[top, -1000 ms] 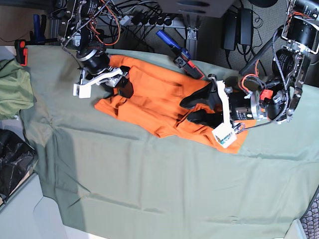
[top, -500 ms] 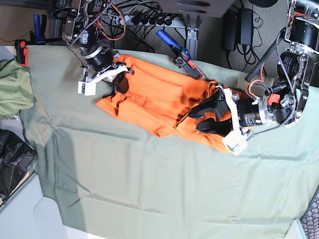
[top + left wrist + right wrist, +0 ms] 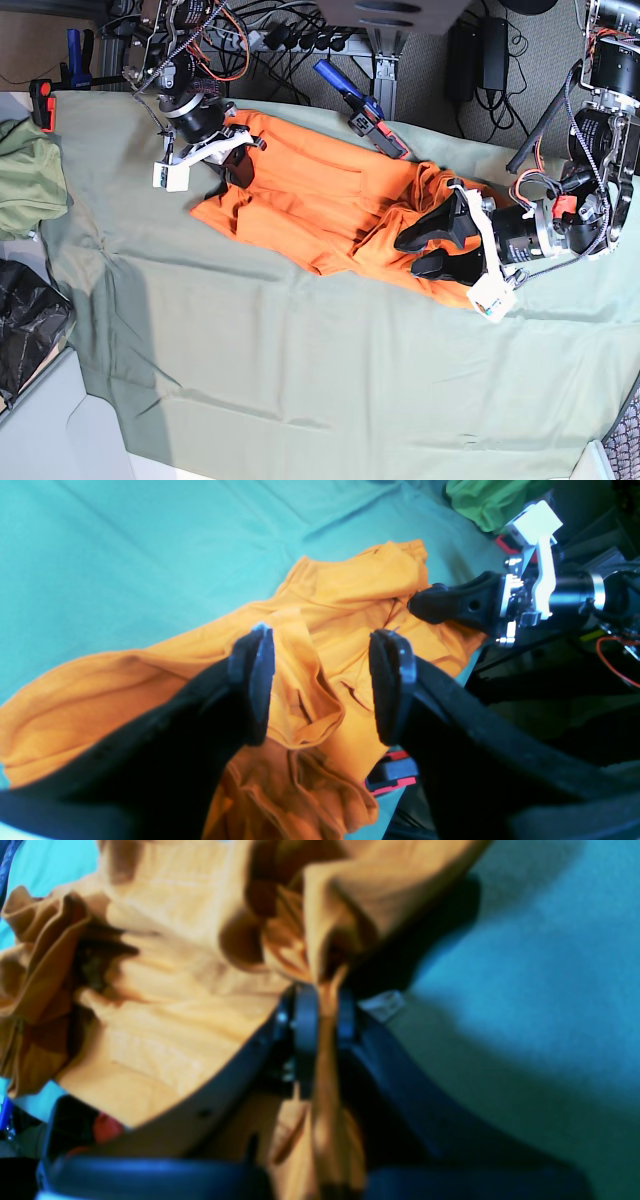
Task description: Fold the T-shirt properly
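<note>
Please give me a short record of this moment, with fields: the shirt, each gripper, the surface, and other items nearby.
shirt: orange T-shirt, crumpled, not folded, lying on the cloth near the far edge
left gripper: left gripper, jaws open, above a bunched part of the shirt, holding nothing
right gripper: right gripper, jaws shut on a fold of the shirt
surface: sage-green cloth covering the table
other items: olive-green garment at the cloth's edge; blue and red clamp just beyond the shirt

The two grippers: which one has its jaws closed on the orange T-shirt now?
The right gripper: its jaws pinch a fold of the T-shirt between them. The left gripper hangs over the shirt with jaws wide apart, holding nothing.
</note>
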